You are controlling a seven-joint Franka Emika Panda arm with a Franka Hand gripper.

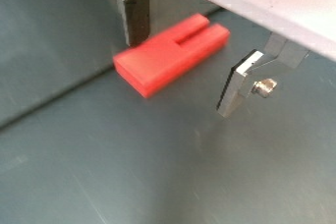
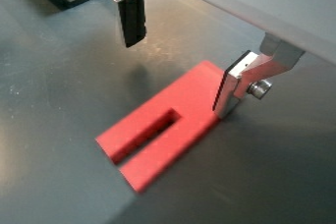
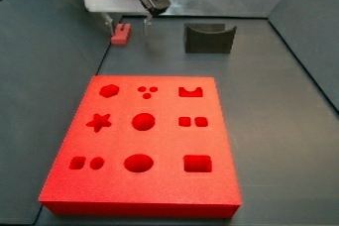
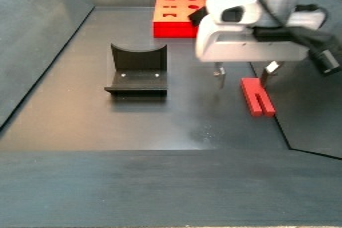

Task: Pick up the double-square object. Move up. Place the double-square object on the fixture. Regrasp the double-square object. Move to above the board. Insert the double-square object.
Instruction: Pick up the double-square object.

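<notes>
Here, end effector (image 2: 178, 51) spread apart over the double-square object (image 2: 164, 123) flat on the floor.

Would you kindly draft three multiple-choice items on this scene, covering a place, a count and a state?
1. Where does the double-square object lie?
A. in the fixture's notch
B. on the floor at the gripper
C. on the board

2. How many cutouts does the board have?
A. six
B. nine
C. twelve

3. What is the gripper doing?
A. open, straddling the piece
B. shut on the piece
C. open above the board

Answers: 1 B, it rests on the grey floor, away from the fixture; 2 B, three rows of three; 3 A, both wrist views show a gap between one pad and the piece.
</notes>
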